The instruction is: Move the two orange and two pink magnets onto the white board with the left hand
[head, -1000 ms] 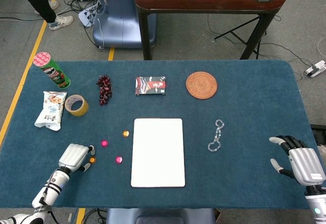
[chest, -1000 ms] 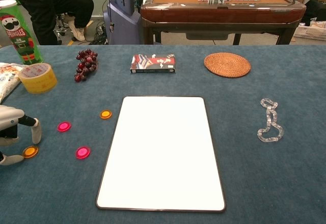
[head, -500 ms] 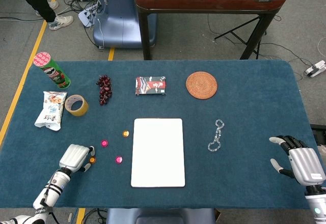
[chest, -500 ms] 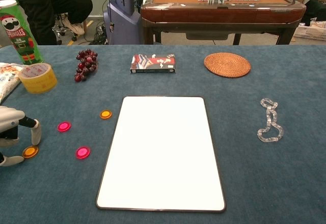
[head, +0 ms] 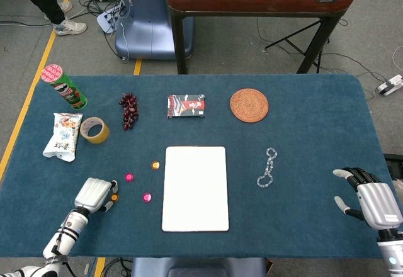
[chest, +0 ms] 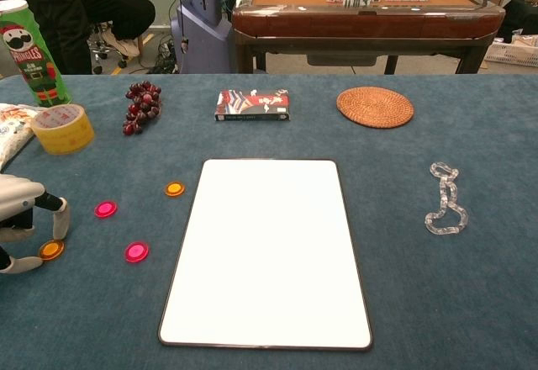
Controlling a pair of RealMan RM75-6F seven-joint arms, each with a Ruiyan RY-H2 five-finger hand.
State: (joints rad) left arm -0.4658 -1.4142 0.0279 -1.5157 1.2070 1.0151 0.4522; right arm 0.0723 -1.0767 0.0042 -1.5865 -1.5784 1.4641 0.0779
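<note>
Blue-clothed bench [head: 315,132] carries everything. White board [head: 195,187] lies flat at centre, long side running 12 to 6, nothing on it.

Left hand [head: 93,194] sits at 8 o'clock of the board, low over the cloth near the bench's front-left edge; fingers [chest: 60,216] apart and curved down, holding nothing. One orange magnet [chest: 50,250] lies right at the fingertips, between thumb and fingers in the chest view; touching or not, cannot tell. Right hand [head: 373,201] hovers near the bench's right edge, at 3 o'clock of the board and well apart from it, fingers spread, holding nothing.

Other three magnets are all on the cloth left of the board, none on it: second orange magnet [head: 155,165] just beside the board's upper-left corner; one pink magnet [head: 129,177] at 9 o'clock of the board, near the left hand; other pink magnet [head: 147,197] at 8 o'clock, closer to the board's left edge.

Rest: chip can [head: 63,86] standing upright at the far-left corner, snack bag [head: 63,136] at 6 o'clock of it, yellow tape roll [head: 94,130] just beside the bag. Woven coaster [head: 249,105] at 1 o'clock of the board, card box [head: 186,106] at 12, grape bunch [head: 129,109] at 11. Clear chain [head: 267,167] at 3 o'clock of the board.
</note>
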